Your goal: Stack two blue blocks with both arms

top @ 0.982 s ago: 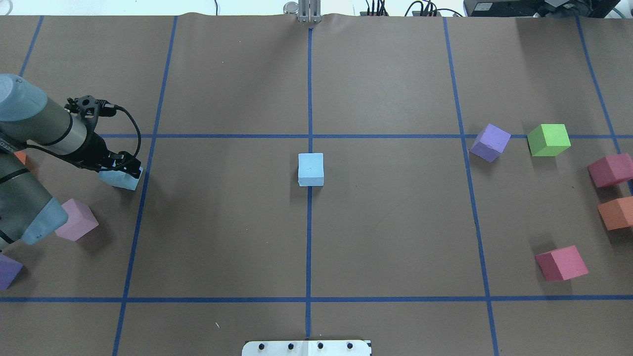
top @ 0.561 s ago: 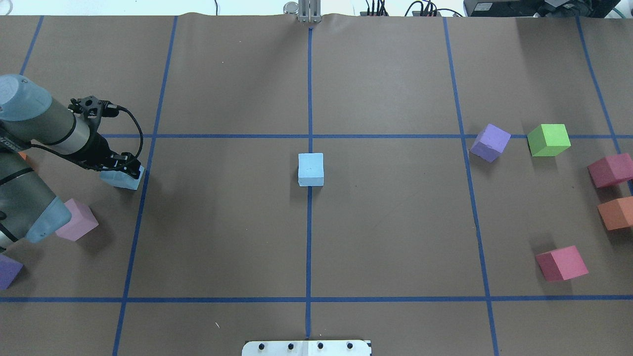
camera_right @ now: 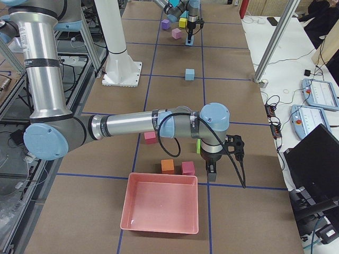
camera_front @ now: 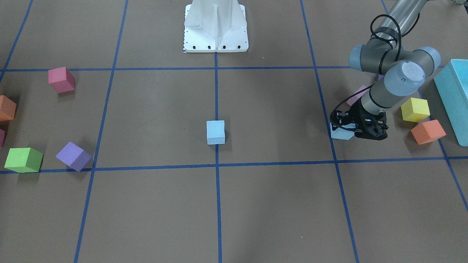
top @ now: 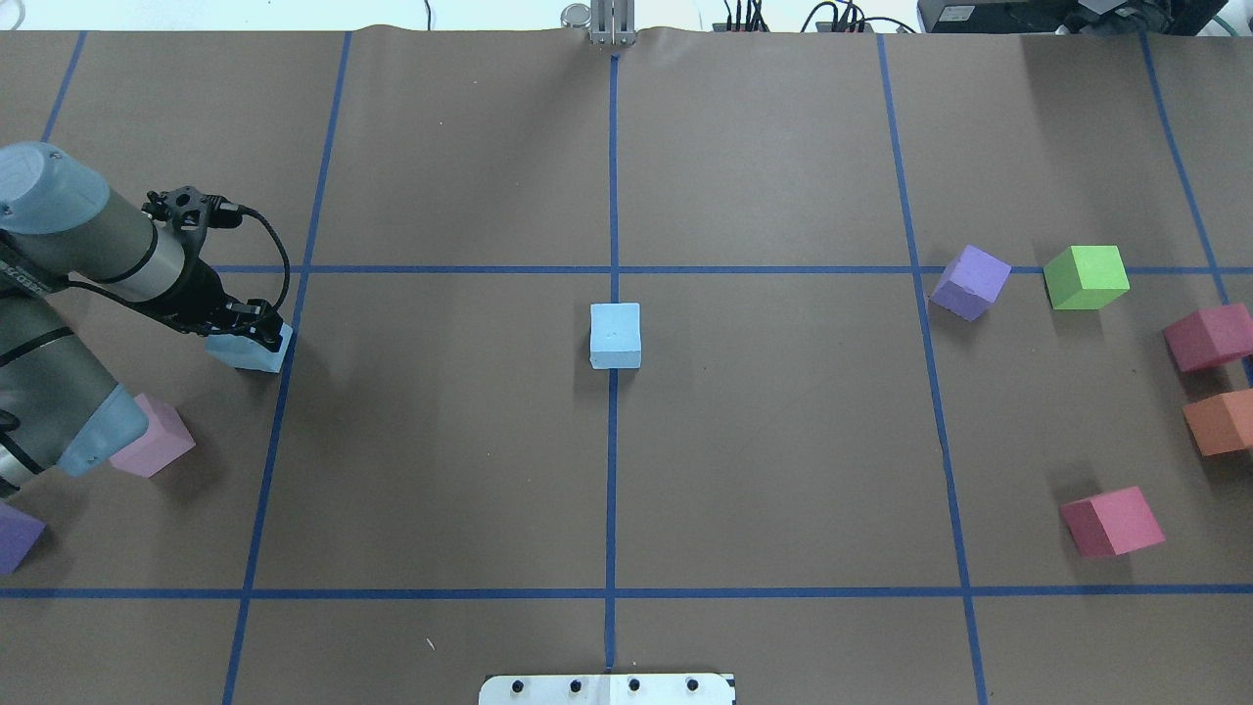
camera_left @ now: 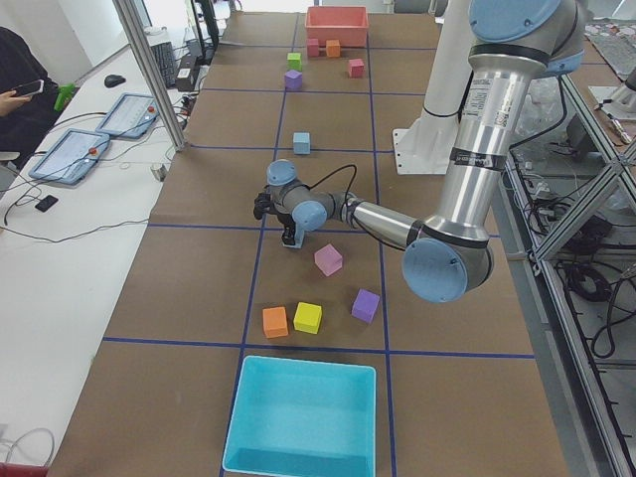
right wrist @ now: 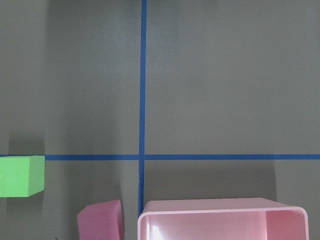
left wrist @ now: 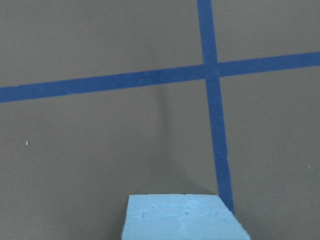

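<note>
One light blue block point(top: 616, 335) sits on the centre tape line; it also shows in the front view point(camera_front: 215, 132). The second blue block point(top: 253, 352) is at the table's left, in the jaws of my left gripper point(top: 256, 331), which is closing on it. The front view shows this block point(camera_front: 339, 133) under the black left gripper point(camera_front: 353, 128). The left wrist view shows its top point(left wrist: 182, 220) at the bottom edge. My right gripper point(camera_right: 212, 172) hangs near a pink tray; I cannot tell if it is open or shut.
A pink cube point(top: 157, 436) and a purple cube point(top: 15, 537) lie beside the left arm. Yellow point(camera_front: 415, 109) and orange point(camera_front: 427, 131) cubes and a turquoise box point(camera_front: 453, 95) lie further out. Purple point(top: 969, 282), green point(top: 1085, 277), maroon and orange cubes are at right, by a pink tray point(camera_right: 161, 209).
My left gripper and the blue block in it have shifted slightly to the right. The centre block has not moved.
</note>
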### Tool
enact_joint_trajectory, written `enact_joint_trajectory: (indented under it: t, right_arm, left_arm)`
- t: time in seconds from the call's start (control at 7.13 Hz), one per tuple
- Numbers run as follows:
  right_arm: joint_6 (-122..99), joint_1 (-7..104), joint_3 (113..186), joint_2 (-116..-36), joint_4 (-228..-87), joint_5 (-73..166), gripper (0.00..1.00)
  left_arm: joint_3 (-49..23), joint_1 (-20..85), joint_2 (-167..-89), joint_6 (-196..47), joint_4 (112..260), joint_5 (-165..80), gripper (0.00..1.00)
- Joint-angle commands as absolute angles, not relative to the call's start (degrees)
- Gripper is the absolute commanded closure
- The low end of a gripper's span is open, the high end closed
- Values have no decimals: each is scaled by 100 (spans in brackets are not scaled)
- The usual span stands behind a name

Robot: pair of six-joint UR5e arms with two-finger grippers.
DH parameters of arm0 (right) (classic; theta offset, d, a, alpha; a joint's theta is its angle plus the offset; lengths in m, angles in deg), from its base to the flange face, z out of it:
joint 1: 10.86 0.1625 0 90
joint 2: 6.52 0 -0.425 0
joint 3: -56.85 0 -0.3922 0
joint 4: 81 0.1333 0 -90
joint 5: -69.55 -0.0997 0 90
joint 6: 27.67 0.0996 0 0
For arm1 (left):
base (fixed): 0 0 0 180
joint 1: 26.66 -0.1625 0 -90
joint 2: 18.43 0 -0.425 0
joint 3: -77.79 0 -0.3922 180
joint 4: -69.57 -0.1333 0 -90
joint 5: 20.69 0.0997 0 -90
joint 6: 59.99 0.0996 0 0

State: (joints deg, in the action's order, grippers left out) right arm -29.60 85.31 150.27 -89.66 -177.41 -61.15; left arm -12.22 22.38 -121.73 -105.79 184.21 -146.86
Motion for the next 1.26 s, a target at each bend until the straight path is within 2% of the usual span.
enact_joint_trajectory:
  t: [0.0, 0.14, 0.28, 0.56, 0.84, 1.12]
  right_arm:
    - [-2960, 8511, 15019, -8966, -17742, -6114, 0]
    - [-2960, 8511, 15028, -8966, -17742, -6114, 0]
    - [-2960, 8511, 15028, -8966, -17733, -6114, 0]
    - [-2960, 8503, 15028, -8966, -17742, -6106, 0]
    - [-2960, 8511, 15063, -8975, -17733, -6053, 0]
    - [-2960, 8511, 15072, -8966, -17733, -6027, 0]
  left_arm:
    - [-1343, 2238, -12223, -10587, 18383, -14725, 37]
    - [-1439, 2247, -12388, -10656, 18313, -14855, 37]
    - [-1754, 2256, -12738, -10692, 17581, -14935, 37]
    - [-2283, 2247, -13992, -11136, 15613, -14883, 37]
    - [-2249, 1810, -14488, -11885, 15588, -14648, 37]
    - [-1612, 1369, -15320, -12334, 15570, -14303, 37]
